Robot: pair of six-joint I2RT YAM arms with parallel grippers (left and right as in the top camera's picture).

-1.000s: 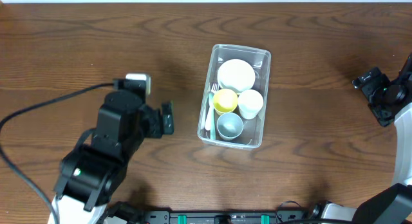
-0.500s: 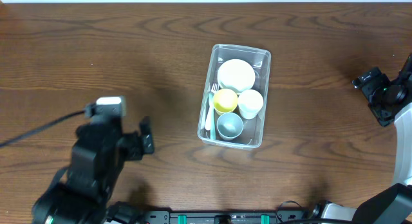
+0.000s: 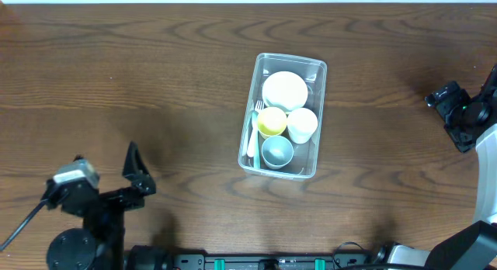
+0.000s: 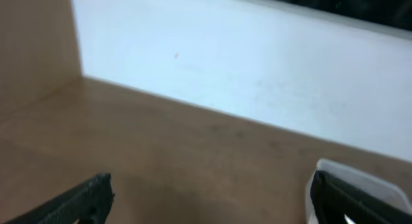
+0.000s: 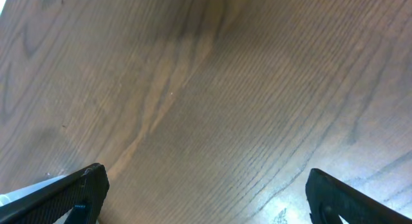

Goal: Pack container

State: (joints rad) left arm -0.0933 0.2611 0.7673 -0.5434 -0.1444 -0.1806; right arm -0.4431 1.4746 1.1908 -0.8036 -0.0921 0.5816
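I've just backed the left gripper off to the near corner, claw spread and empty like the right gripper, and the container out in the middle looks fully packed, so probably done.

Dark wooden table, white bowl, yellow cup, white cup, grey-blue cup, pale fork, white wall

The container shows blurred in the left wrist view — cut off below.
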